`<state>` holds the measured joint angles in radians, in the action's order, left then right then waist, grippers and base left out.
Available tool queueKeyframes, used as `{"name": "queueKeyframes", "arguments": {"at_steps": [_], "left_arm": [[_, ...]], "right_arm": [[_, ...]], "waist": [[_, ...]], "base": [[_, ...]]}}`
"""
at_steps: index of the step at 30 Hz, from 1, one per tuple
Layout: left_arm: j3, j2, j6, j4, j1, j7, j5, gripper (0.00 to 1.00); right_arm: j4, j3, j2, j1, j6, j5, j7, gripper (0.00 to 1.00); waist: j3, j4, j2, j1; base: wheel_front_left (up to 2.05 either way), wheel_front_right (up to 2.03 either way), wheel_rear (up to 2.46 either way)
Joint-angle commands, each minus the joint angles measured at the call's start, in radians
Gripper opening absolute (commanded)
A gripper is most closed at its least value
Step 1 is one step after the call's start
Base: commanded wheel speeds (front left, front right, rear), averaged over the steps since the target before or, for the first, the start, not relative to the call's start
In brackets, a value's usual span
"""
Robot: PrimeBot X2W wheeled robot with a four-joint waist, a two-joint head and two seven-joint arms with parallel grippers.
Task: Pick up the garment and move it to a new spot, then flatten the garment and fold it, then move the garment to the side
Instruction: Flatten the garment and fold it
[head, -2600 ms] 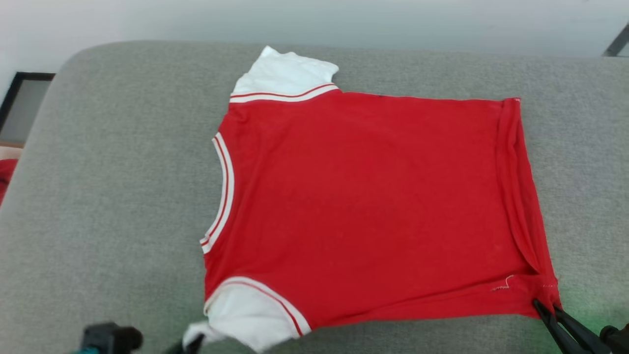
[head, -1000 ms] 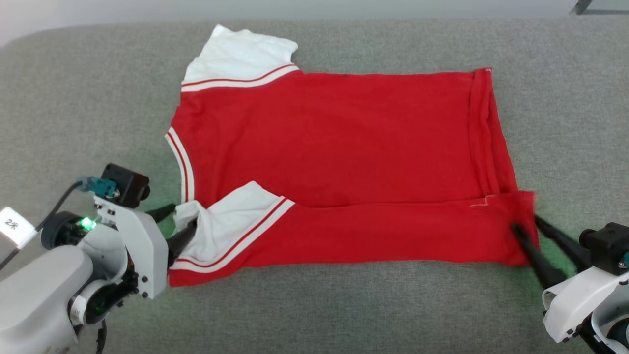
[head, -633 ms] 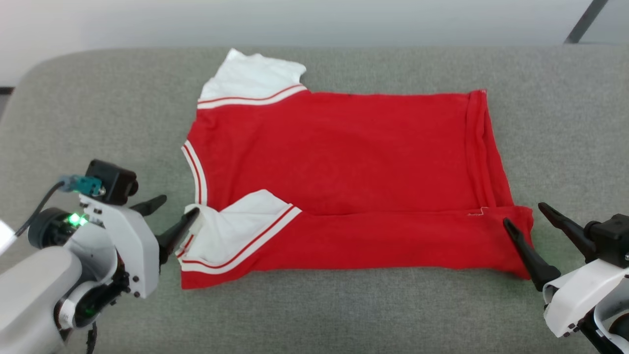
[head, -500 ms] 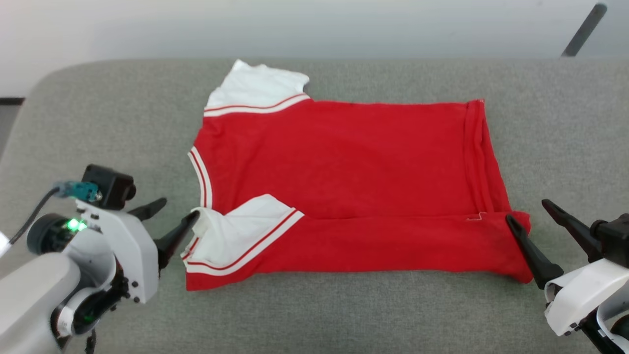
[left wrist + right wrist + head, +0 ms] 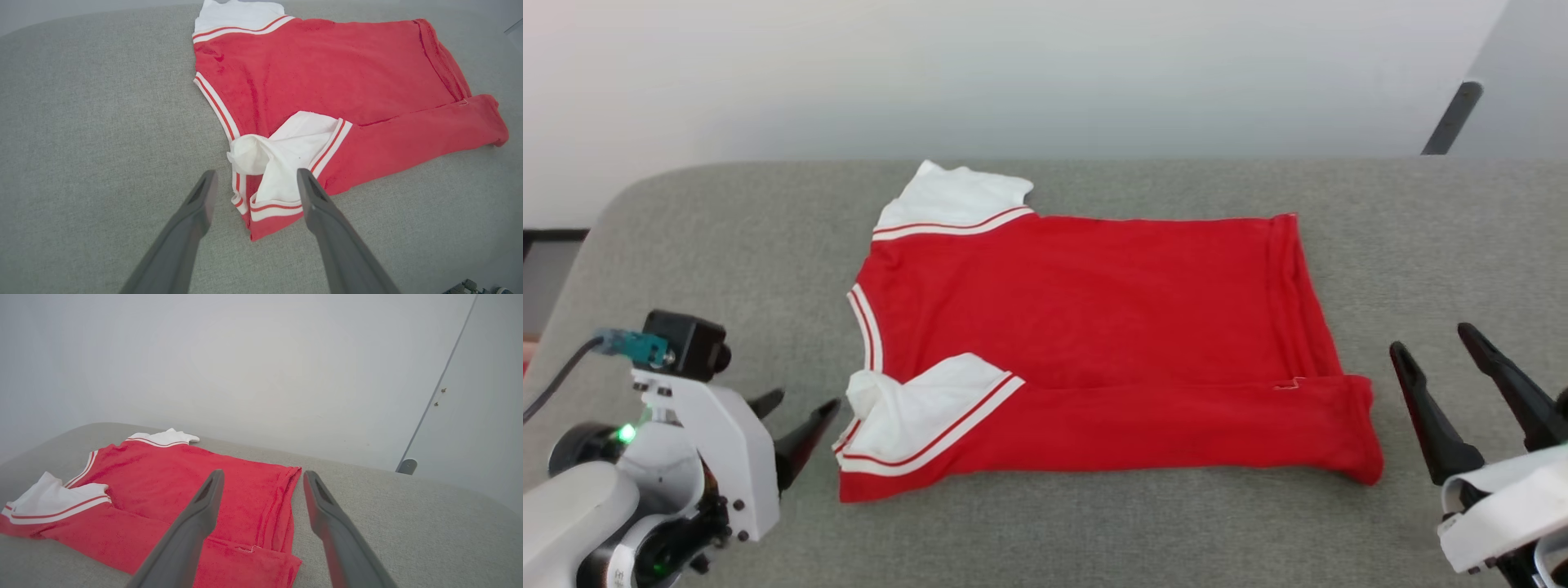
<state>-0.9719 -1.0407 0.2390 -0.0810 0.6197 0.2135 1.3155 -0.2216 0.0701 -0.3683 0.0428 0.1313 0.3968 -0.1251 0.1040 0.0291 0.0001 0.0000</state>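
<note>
So, starting at the left: the left gripper (image 5: pixel 800 406) is held well up over the grey cushion (image 5: pixel 711 245), fingers spread wide and holding nothing. It's just beside the near sleeve (image 5: pixel 923 404) and not touching it. From the left wrist view that white sleeve lies a bit bunched at its cuff, just past the fingertips.

The garment (image 5: pixel 1094 327) lies in the middle of the cushion, collar end to the left and hem (image 5: pixel 1290 294) to the right. Its near long edge is turned over onto the body as a red strip (image 5: pixel 1176 425), with the near sleeve tucked in on top. The far sleeve (image 5: pixel 956 196) pokes out flat at the back.

Over on the right, the right gripper (image 5: pixel 1432 339) is spread too and empty, near the hem corner but clear of it.

My read is we're mid-fold: one lengthwise fold is down and the far side isn't done. The next move probably needs just the left arm to reach to the near sleeve's corner, while the right stays clear of the garment.
</note>
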Motion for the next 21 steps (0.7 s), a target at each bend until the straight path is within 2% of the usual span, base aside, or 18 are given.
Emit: {"name": "queueKeyframes", "arguments": {"at_steps": [1, 5, 12, 21], "left_arm": [[-0.001, -0.005, 0.016, -0.003, -0.008, 0.029, 0.024, 1.0], [-0.005, 0.005, 0.035, 0.017, 0.005, 0.116, 0.085, 1.0], [-0.038, 0.043, 0.025, 0.126, 0.038, 0.295, 0.166, 1.0], [-0.062, 0.09, -0.032, 0.282, 0.07, 0.38, 0.177, 1.0]], "right_arm": [[-0.02, -0.022, 0.025, -0.024, -0.001, -0.014, -0.009, 1.0], [-0.059, -0.068, 0.079, -0.061, -0.001, -0.023, -0.042, 1.0], [-0.095, -0.126, 0.141, -0.093, -0.001, -0.027, -0.085, 1.0], [-0.107, -0.157, 0.155, -0.087, -0.001, -0.016, -0.097, 1.0]], "waist": [[-0.015, -0.02, -0.0001, 0.0], [-0.015, -0.041, -0.0001, 0.0], [0.01, -0.079, -0.0001, 0.0], [0.049, -0.108, -0.0001, 0.0]], "base": [[0.0, 0.0, 0.0], [0.0, 0.0, 0.0], [0.0, 0.0, 0.0], [0.0, 0.0, 0.0]]}}
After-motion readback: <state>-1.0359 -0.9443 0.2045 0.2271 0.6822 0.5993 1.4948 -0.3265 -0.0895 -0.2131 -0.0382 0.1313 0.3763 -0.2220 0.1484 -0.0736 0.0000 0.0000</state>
